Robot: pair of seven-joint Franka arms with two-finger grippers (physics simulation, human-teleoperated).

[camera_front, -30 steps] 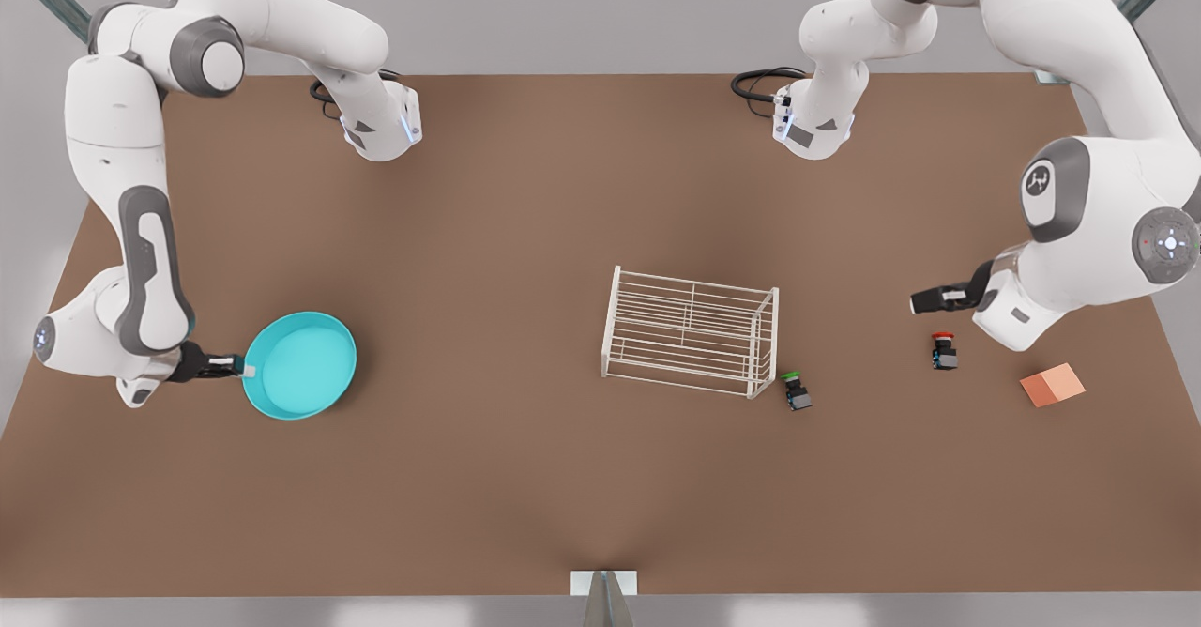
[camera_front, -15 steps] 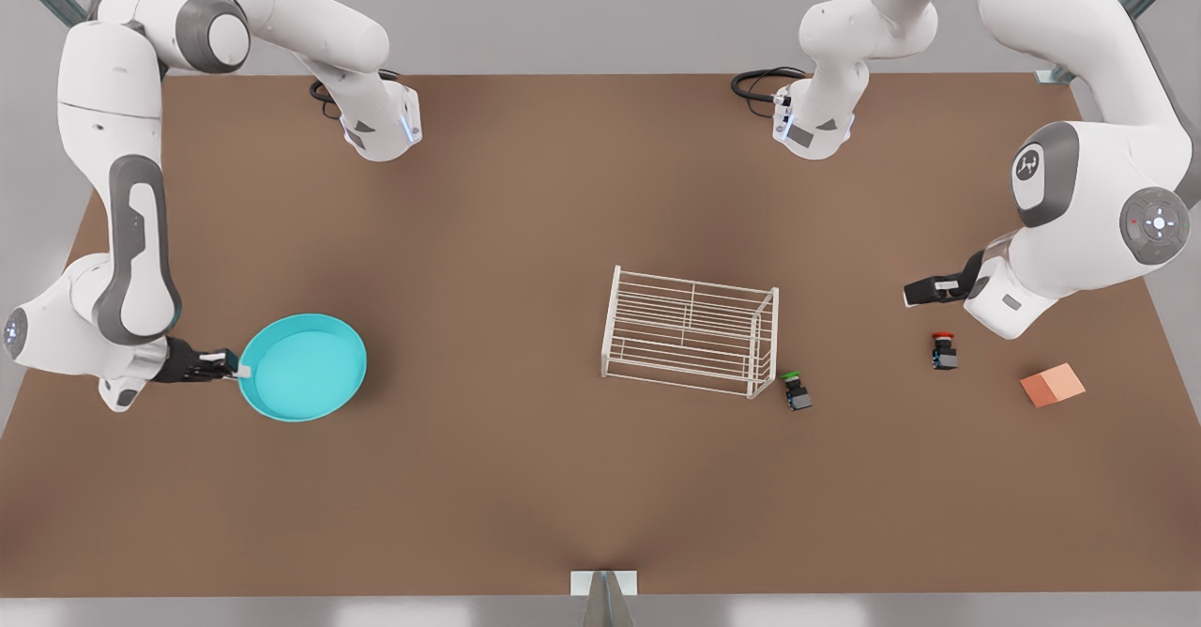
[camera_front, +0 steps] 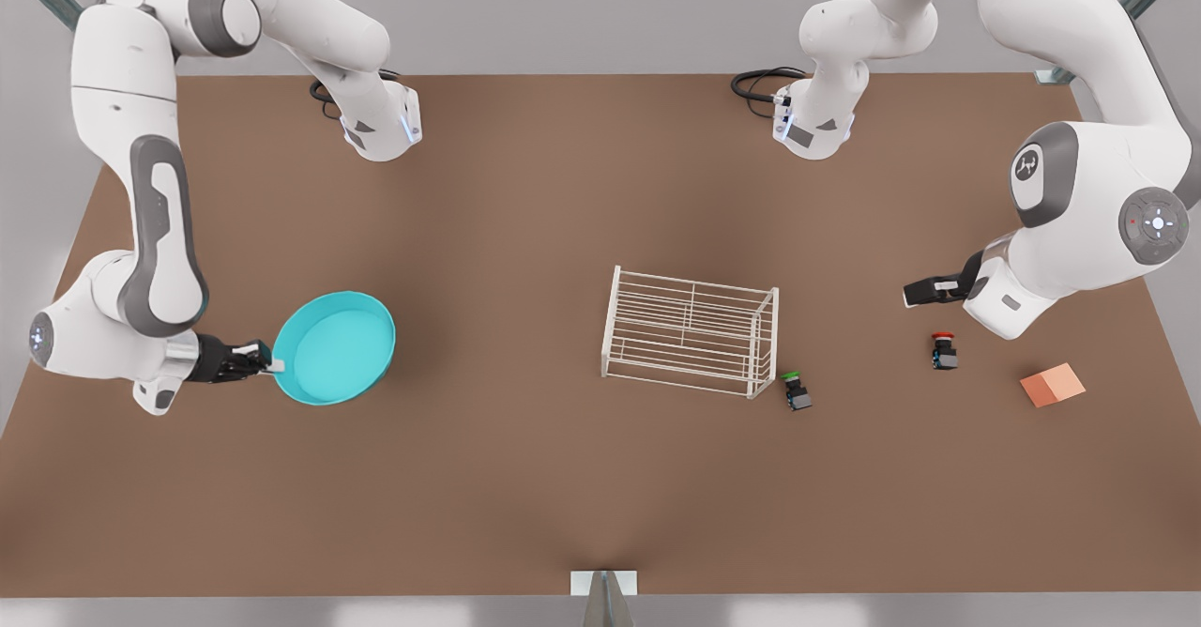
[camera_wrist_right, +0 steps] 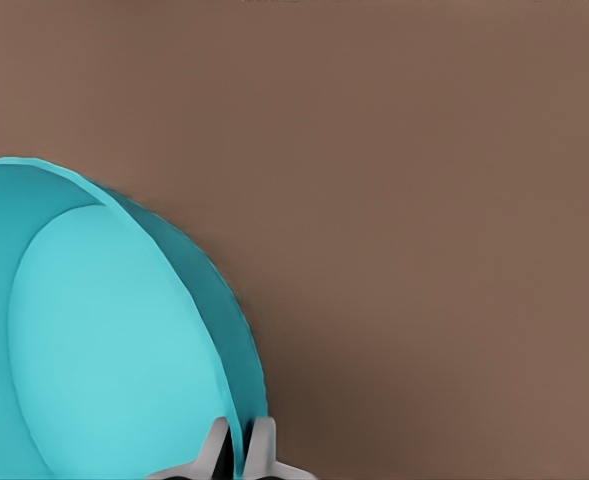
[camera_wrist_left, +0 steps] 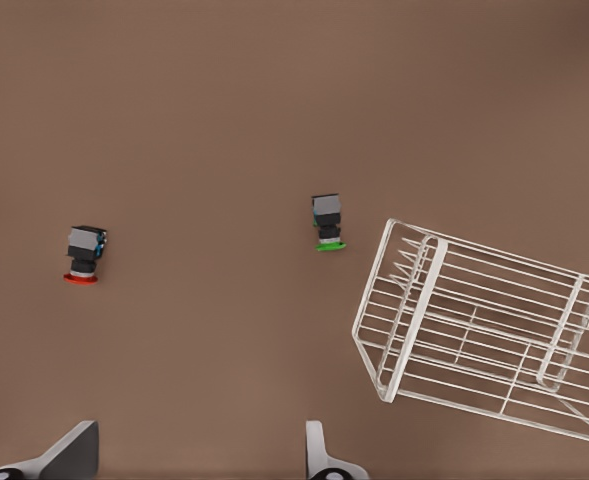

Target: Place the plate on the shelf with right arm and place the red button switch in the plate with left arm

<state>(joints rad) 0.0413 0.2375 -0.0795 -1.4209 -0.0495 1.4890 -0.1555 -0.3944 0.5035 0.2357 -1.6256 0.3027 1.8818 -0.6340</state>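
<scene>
The right gripper (camera_front: 269,364), on the arm folded low at the front view's left, pinches the rim of the turquoise plate (camera_front: 335,347), well apart from the white wire shelf (camera_front: 691,331). The left gripper (camera_front: 908,297) hovers wide open — its forearm sloping down towards the hand — near the red button switch (camera_front: 943,350) on the table (camera_front: 525,477).

The plate (camera_front: 336,349) looks like smooth glossy plastic, the shelf (camera_front: 690,330) is thin white wire, and the table (camera_front: 525,205) is matt brown.
</scene>
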